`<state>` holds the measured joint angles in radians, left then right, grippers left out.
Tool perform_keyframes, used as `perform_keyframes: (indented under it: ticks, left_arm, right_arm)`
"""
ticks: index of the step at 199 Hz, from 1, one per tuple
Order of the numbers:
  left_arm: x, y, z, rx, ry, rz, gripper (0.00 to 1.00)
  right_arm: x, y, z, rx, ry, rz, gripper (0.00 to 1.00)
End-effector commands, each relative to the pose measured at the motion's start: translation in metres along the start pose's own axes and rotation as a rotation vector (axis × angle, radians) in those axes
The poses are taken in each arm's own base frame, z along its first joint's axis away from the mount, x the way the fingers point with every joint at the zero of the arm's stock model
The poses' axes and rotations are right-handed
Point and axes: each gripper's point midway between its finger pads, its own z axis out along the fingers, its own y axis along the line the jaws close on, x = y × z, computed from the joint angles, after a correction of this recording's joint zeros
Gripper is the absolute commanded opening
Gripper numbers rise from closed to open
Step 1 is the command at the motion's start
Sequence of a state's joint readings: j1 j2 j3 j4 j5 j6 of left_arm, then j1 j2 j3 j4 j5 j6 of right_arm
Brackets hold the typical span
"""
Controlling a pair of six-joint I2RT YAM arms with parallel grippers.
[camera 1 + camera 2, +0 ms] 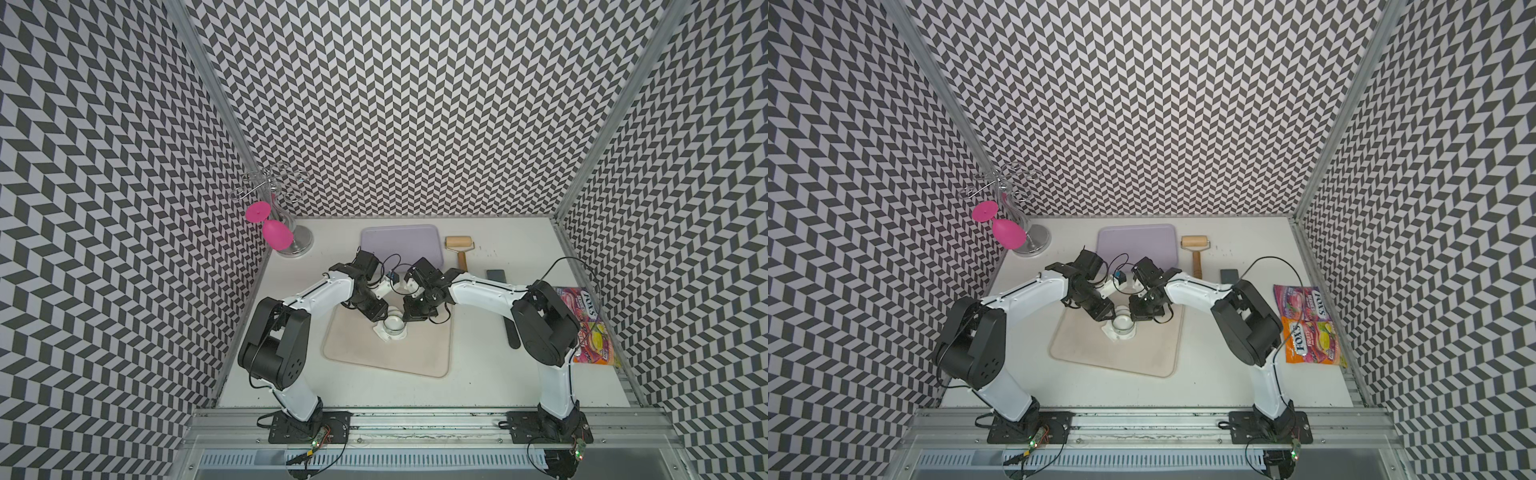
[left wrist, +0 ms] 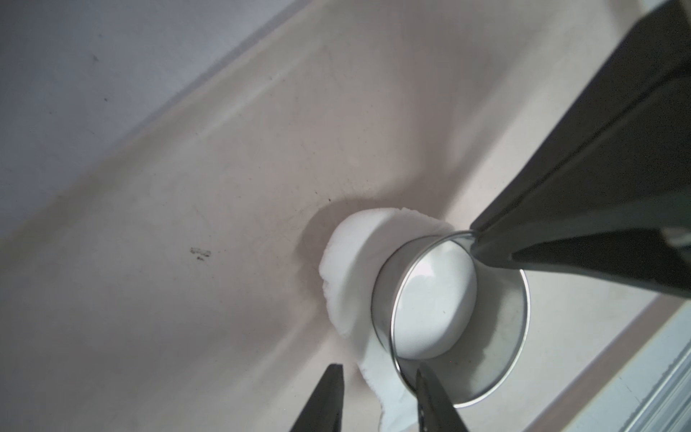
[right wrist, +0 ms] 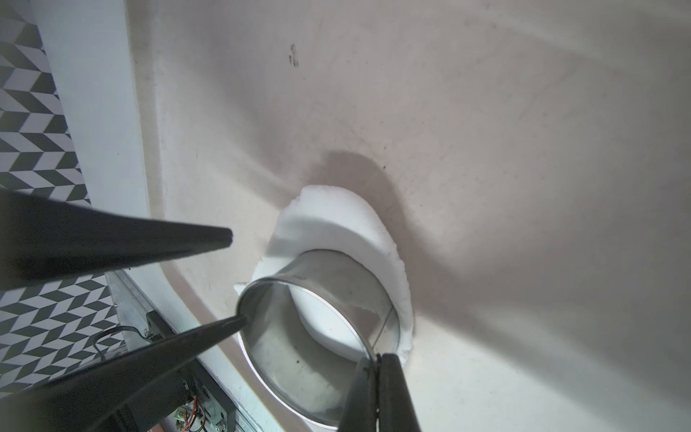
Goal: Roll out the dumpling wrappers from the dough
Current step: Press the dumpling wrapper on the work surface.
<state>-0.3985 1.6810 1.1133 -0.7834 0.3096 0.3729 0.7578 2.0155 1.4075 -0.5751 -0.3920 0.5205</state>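
Observation:
A metal ring cutter point(image 1: 394, 325) point(image 1: 1124, 323) point(image 2: 381, 295) point(image 3: 336, 269) stands on the dough point(image 1: 379, 331) point(image 2: 347, 254) point(image 3: 329, 220), a thin irregular white sheet on the beige tray point(image 1: 415, 357) point(image 1: 1142, 357). Inside the ring lies a neat white round, a dumpling wrapper point(image 2: 433, 299) point(image 3: 325, 318). My right gripper point(image 3: 377, 359) point(image 1: 406, 319) point(image 2: 475, 239) is shut on the ring's rim. Opposite it, my left gripper point(image 2: 377, 374) point(image 1: 384, 319) point(image 3: 236, 278) is open, with one fingertip point(image 3: 241, 319) against the rim and the other outside over the tray.
A lilac tray point(image 1: 399, 241) lies behind the arms, with a wooden roller point(image 1: 459, 245) to its right. A metal rack with a pink glass point(image 1: 276, 235) stands back left. A dark flat-bladed tool and candy bags point(image 1: 1308, 328) lie at the right.

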Motion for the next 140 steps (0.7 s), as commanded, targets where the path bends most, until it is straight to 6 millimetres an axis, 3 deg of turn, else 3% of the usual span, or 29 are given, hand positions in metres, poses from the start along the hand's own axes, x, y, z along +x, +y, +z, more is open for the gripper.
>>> perform_keyframes:
  ticks: [1, 87, 140]
  left_arm:
    - [0.006, -0.001, -0.004, 0.005, 0.026, 0.003, 0.27]
    - [0.027, 0.006, 0.021, -0.011, 0.094, -0.017, 0.01]
    - [0.041, 0.008, 0.032, -0.021, 0.134, -0.019, 0.0]
  right_arm:
    - [0.029, -0.058, 0.032, 0.214, 0.091, 0.043, 0.0]
    - [0.027, -0.055, 0.03, 0.219, 0.089, 0.042, 0.0]
    - [0.025, -0.055, 0.03, 0.221, 0.087, 0.043, 0.0]
